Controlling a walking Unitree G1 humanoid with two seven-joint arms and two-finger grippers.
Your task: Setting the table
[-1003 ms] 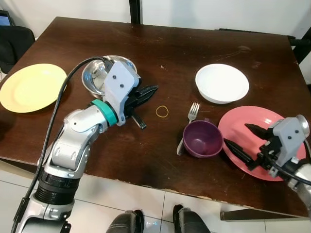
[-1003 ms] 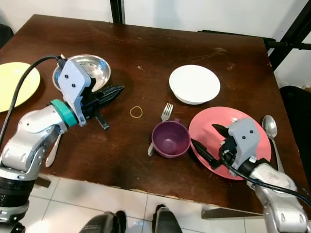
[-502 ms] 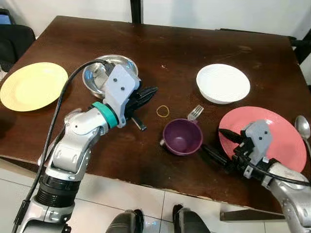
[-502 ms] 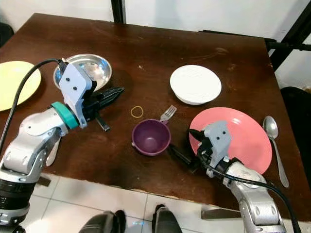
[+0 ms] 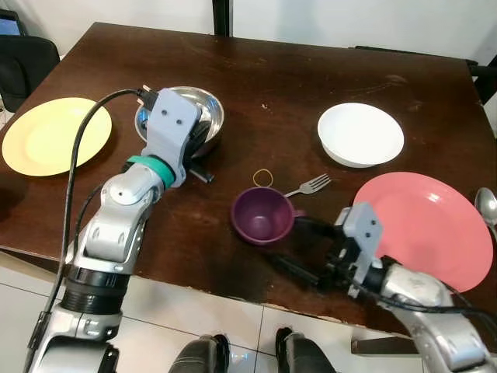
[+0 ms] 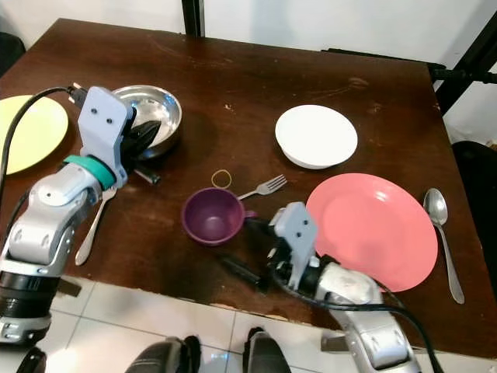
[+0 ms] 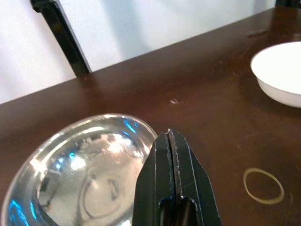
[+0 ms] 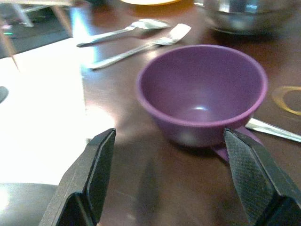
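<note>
Purple cup sits just before the right gripper's spread jaws.

Head cameras look steeply down across the dark table. The right wrist camera sits low, close to the purple cup; the left wrist camera faces the steel bowl, both also seen from above.

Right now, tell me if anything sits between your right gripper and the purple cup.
Nothing visible does. The right gripper is open at the near table edge, its fingers spread toward the purple cup with bare table between. One finger sits close to the cup's handle side. The fork lies beyond the cup.
</note>
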